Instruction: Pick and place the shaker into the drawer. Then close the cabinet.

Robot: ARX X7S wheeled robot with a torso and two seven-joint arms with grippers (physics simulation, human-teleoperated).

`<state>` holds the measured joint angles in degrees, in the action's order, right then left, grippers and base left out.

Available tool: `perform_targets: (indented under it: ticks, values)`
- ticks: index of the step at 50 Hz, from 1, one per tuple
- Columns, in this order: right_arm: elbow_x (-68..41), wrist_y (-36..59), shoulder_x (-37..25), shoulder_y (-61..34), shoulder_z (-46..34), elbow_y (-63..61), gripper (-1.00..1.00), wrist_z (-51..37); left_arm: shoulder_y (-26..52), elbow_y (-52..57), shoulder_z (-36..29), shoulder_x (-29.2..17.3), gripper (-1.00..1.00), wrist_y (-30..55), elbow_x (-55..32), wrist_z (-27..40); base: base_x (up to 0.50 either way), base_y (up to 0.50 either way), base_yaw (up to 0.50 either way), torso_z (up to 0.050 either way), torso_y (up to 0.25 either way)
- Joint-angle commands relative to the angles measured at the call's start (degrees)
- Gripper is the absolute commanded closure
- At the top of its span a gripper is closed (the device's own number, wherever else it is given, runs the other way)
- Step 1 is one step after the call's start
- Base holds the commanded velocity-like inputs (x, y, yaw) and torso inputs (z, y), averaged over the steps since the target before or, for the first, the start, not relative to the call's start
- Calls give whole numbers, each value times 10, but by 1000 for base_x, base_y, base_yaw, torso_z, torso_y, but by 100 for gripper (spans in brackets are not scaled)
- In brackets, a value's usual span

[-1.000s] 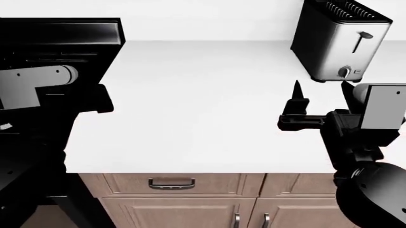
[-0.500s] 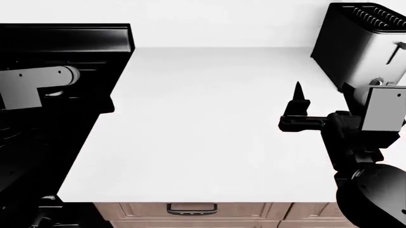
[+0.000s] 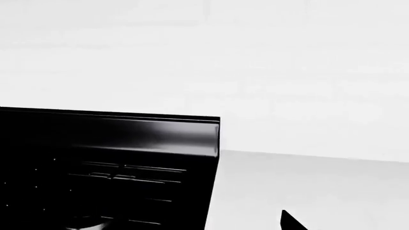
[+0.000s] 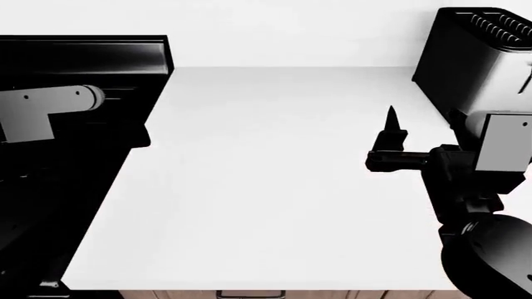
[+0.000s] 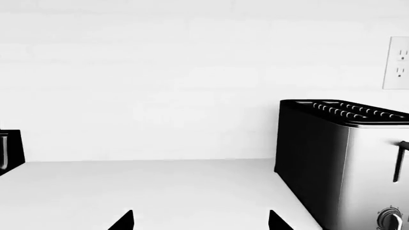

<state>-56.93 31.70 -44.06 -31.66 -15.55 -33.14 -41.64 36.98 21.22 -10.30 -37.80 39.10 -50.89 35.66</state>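
Note:
The shaker is out of view in all three views. Of the drawer I see no inside; only a thin strip of light brown cabinet front (image 4: 349, 294) shows under the counter's front edge. My right gripper (image 4: 422, 121) hovers over the right side of the white counter (image 4: 266, 174), open and holding nothing; in the right wrist view its two fingertips (image 5: 122, 221) stand wide apart. My left gripper (image 4: 137, 136) hangs at the black stove's edge, dark against dark. Only one of its fingertips (image 3: 291, 223) shows in the left wrist view.
A black stove (image 4: 75, 62) with a raised back panel fills the left side. A steel and black toaster (image 4: 478, 56) stands at the back right, close to my right gripper. A wall outlet (image 5: 397, 62) sits above the toaster.
The head view has shifted: the counter now fills the frame, the cabinet front has slid nearly off the bottom, and the toaster has moved right. Both arms hold the same places in view.

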Motion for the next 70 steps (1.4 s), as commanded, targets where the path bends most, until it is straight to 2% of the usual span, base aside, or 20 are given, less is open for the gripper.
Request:
perform_targets:
  ticks: [1, 45, 55, 61, 70]
  values:
    - [-1, 2, 0, -2, -1, 0, -100, -1, 0, -1, -1, 0, -100, -2, 0, -1, 238, 0, 0, 0, 0]
    - [1, -2, 0, 0, -3, 0, -100, 1, -1, -7, -5, 1, -100, -6, 3, -3, 186, 0, 0, 0, 0]
    - [2, -3, -3, -1, -2, -8, -100, 0, 0, -5, -3, -1, -100, -5, -1, -2, 0, 0, 0, 0, 1]
    - [23, -27, -30, 30, 15, -56, -100, -2, -1, -2, 0, -2, -100, -6, -5, -3, 0, 0, 0, 0, 0]
    - [71, -85, -69, 132, 56, -122, -100, -19, -4, 4, 1, -5, -100, -8, -7, -2, 0, 0, 0, 0, 0]
